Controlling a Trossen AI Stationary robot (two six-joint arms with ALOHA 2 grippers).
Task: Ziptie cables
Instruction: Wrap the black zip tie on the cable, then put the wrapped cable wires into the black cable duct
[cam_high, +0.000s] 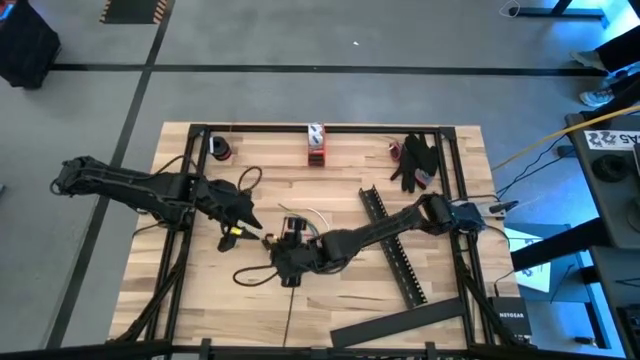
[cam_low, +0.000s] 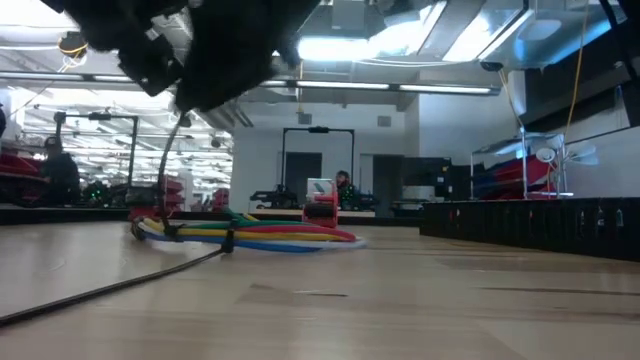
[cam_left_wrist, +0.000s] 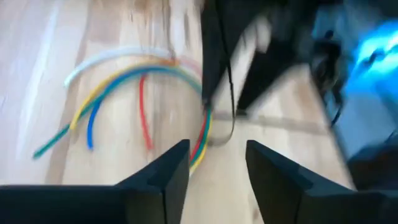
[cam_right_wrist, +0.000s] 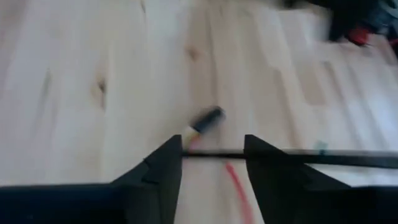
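The cables (cam_low: 270, 235) lie in a coloured bunch on the wooden table, with a thin black strip (cam_low: 100, 290) around them that trails toward the near edge. In the high view they (cam_high: 316, 216) are mostly hidden under the arms at mid-table. My left gripper (cam_left_wrist: 217, 168) stands open above the table, just left of the cables (cam_left_wrist: 118, 78). My right gripper (cam_right_wrist: 212, 162) hangs open over the table near the bunch. Past its fingertips run a thin black strip (cam_right_wrist: 323, 158) and a red wire (cam_right_wrist: 236, 180). Whether the strip touches the fingers I cannot tell.
A long black slotted bar (cam_high: 395, 245) lies slantwise right of centre, and a flat black bar (cam_high: 400, 322) lies near the front edge. A red-and-white object (cam_high: 316, 143) stands at the far edge. A small black-and-yellow piece (cam_right_wrist: 205, 121) lies on the wood. Black frame rails (cam_high: 180, 200) border the table.
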